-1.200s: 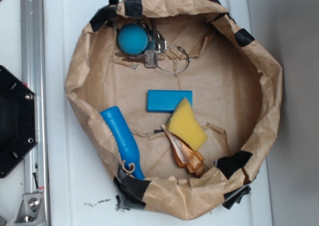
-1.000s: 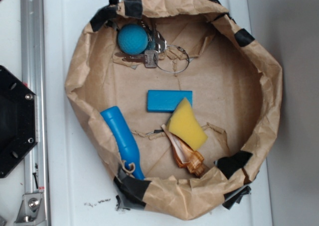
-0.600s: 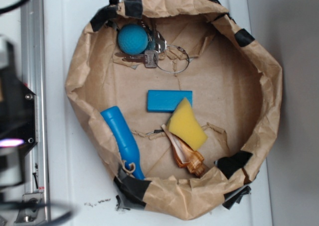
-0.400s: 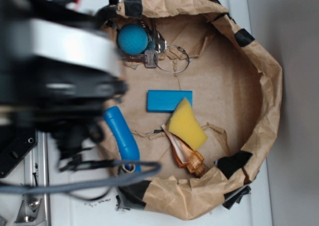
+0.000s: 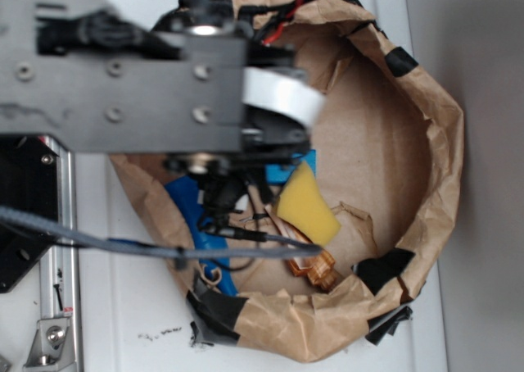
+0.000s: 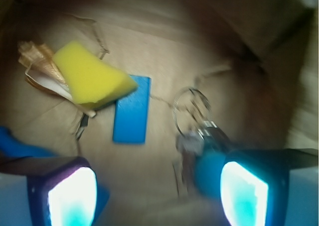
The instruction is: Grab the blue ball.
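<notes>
The gripper's [image 6: 157,193] two fingers stand wide apart in the wrist view, one glowing pad [image 6: 71,197] at the lower left and the other at the lower right, with nothing held between them and bare brown paper in the gap. From left to right in that view lie one long blue handle [image 6: 15,145] at the left edge just above the left finger, one tan seashell, one yellow sponge [image 6: 89,76] lying over it, one flat blue block [image 6: 132,109] touching the sponge's corner, one bunch of keys on a ring [image 6: 192,121], and one blue ball [image 6: 209,173], blurred, just beside the right finger's inner side and below the keys; whether it touches the finger cannot be told. In the exterior view the arm [image 5: 123,69] covers the upper left of the paper-lined basket [image 5: 442,167], hiding the ball.
</notes>
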`<act>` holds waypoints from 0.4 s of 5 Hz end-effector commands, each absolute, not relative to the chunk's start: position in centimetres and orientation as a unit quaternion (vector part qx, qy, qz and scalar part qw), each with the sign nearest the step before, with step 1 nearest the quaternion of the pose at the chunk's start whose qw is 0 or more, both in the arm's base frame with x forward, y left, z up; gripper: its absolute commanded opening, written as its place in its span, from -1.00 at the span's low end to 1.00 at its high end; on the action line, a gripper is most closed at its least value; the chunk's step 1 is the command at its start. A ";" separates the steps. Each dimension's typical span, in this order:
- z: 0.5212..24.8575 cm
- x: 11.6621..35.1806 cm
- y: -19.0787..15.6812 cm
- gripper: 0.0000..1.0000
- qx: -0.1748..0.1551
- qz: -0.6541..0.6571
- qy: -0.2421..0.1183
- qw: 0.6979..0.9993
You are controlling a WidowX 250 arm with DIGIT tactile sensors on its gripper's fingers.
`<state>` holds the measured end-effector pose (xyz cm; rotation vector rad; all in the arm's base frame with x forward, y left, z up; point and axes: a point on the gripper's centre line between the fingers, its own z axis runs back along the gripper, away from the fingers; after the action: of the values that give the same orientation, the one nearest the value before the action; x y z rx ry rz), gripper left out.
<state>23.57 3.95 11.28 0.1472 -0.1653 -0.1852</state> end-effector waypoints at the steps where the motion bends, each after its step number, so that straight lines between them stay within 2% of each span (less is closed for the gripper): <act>1: 12.8 24.5 4.1 1.00 0.081 -0.087 -0.113 0.986; 2: 8.9 24.2 6.5 1.00 0.108 -0.080 -0.033 0.990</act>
<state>23.28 6.31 7.44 0.1994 -0.0214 -0.1910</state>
